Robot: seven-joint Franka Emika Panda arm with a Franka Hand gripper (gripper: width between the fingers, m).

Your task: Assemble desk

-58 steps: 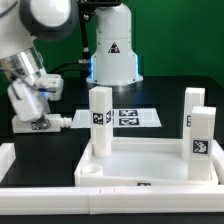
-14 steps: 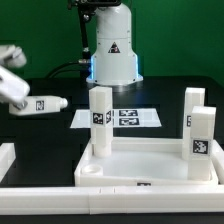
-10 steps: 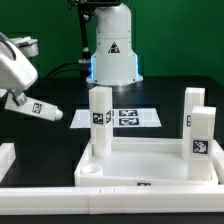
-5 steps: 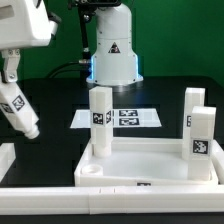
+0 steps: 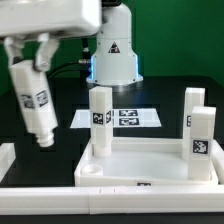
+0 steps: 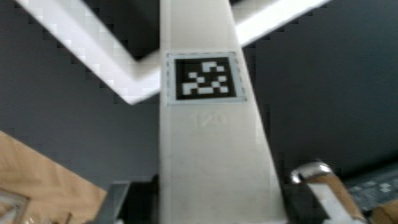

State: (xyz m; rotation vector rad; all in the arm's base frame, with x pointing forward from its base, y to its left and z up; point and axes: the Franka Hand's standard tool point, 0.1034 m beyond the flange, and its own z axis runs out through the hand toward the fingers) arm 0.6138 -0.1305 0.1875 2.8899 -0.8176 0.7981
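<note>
Desk tabletop panel (image 5: 150, 165) lies flat on the black table (image 5: 65, 140), rim upward, toward the exterior view's right. Three post legs stand upright on it: one (image 5: 99, 120) at its far-left corner area, two (image 5: 200, 140) (image 5: 193, 108) at the exterior view's right side, each bearing a square tag.

A fourth leg (image 5: 33, 102) is off the table, held in the air at the exterior view's left, nearly upright with a slight tilt, its tag facing the camera. The claw (image 5: 32, 52) grips it at the upper end, jaws partly closed on the post. In the wrist view the same leg (image 6: 210, 120) fills the frame lengthwise, its tag plain, one metal finger (image 6: 317, 178) visible on each side of it.

The marker board (image 5: 125, 117) lies flat behind the tabletop panel. A white border rail (image 5: 20, 158) runs along the table's edge at the exterior view's left.
</note>
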